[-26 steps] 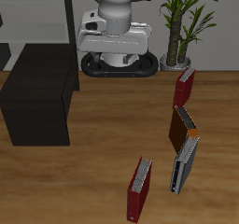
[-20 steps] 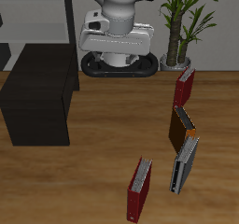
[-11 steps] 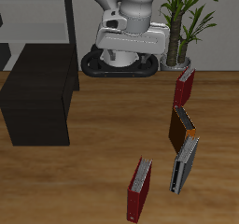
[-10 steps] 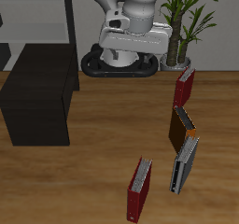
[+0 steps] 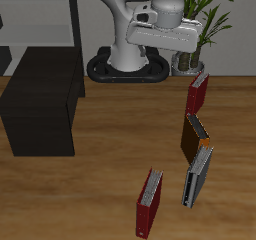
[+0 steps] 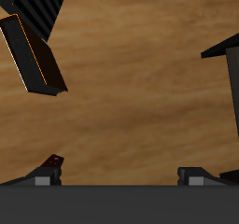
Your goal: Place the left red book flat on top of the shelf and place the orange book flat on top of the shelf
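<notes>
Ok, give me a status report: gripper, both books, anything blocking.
Gripper open, empty, above the floor. Left red book and orange book upright, untouched. Shelf top bare. Nothing blocking.

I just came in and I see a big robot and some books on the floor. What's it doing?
The robot arm is getting ready to tidy books. Its end effector hangs high near the plant and holds nothing. The red book and the orange book stand on the wood, untouched. The black shelf has nothing on top. No book has been picked up yet.
</notes>
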Motion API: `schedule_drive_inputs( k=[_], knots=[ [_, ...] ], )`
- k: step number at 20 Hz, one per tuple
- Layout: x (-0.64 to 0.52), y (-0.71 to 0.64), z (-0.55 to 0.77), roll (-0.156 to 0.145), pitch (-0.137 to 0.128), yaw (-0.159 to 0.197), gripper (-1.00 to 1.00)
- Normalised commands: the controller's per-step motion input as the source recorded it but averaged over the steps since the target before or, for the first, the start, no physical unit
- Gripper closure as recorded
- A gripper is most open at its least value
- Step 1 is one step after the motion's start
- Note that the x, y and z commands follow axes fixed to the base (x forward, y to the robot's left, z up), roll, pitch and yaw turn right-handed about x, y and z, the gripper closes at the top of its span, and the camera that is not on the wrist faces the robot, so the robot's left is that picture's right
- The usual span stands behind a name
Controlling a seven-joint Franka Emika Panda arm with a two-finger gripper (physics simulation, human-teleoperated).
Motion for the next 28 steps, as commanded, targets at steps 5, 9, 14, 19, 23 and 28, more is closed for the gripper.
schedule_drive_inputs(
  k=[5,9,14,19,23,28],
  knots=[
    [-0.31,0.35,-0.05,0.026,-0.038,-0.043,-1.0],
    [-0.25,0.34,-0.06,0.018,-0.022,-0.042,-1.0],
    [-0.24,0.29,-0.06,0.031,-0.031,-0.028,-1.0],
    [-0.14,0.34,-0.11,-0.031,-0.007,-0.036,-1.0],
    [-0.04,0.25,-0.13,-0.02,0.002,-0.042,-1.0],
    [-0.12,0.37,-0.19,0.0,-0.003,-0.01,-1.0]
  ],
)
